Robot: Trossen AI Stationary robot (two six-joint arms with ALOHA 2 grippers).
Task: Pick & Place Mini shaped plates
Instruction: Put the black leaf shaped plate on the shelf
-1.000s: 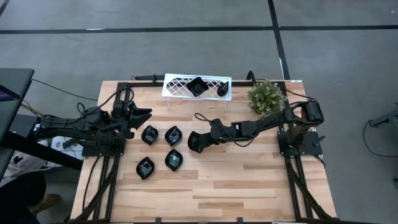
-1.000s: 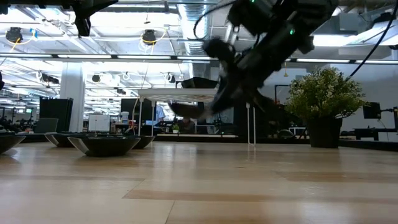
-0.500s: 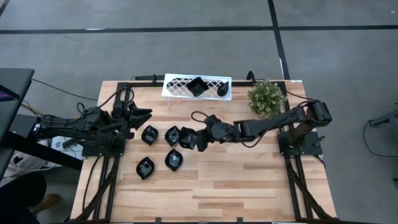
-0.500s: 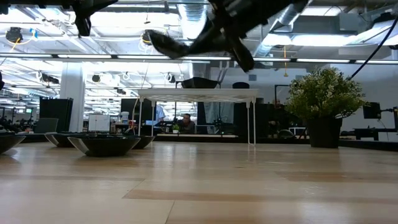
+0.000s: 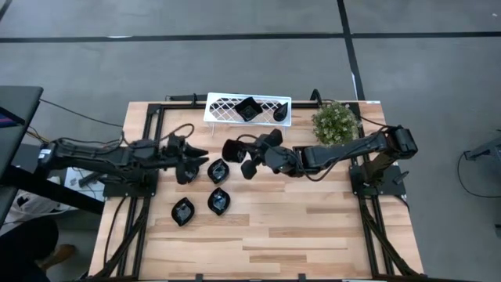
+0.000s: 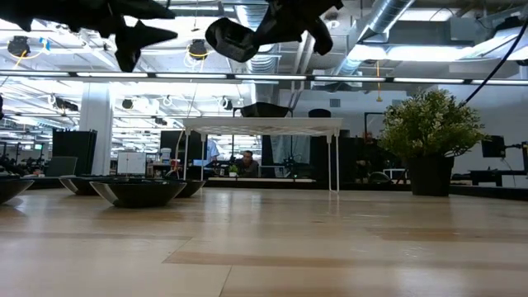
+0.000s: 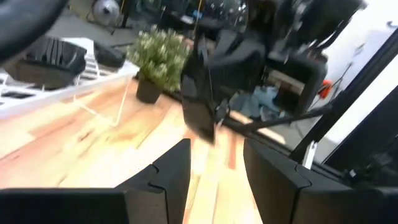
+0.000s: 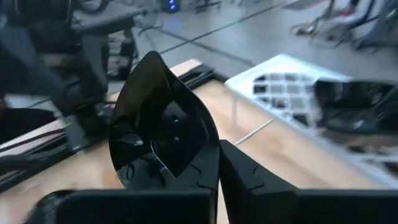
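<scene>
I've got a plate (image 8: pixel 158 121) pinched by its rim in my right gripper (image 5: pixel 252 160), jaws closed hard on it, carried high above the table (image 5: pixel 313 227), just short of the rack (image 5: pixel 227 107). Nearest me, two plates (image 5: pixel 182 211) sit on the wood side by side, with two more (image 5: pixel 218 170) just beyond them. My left gripper (image 5: pixel 190 154) hangs over that group, fingers (image 7: pixel 168 174) parted with nothing between them, pointing straight at the right one.

Risk first: the two grippers are close, tip facing tip. If I swing the carried plate leftward, I reckon it clips the left fingers. The grip is on an edge only and the plate stands tilted, so a jolt could twist it loose, and it would drop onto the plates below.

Farther on, the rack already holds a square plate (image 5: pixel 247 109) and a narrow one (image 5: pixel 279 114); its left end looks free. The plant (image 5: pixel 335 123) stands to the rack's right, near my right arm's elbow, so little room there. Plenty of bare wood toward the near edge.
</scene>
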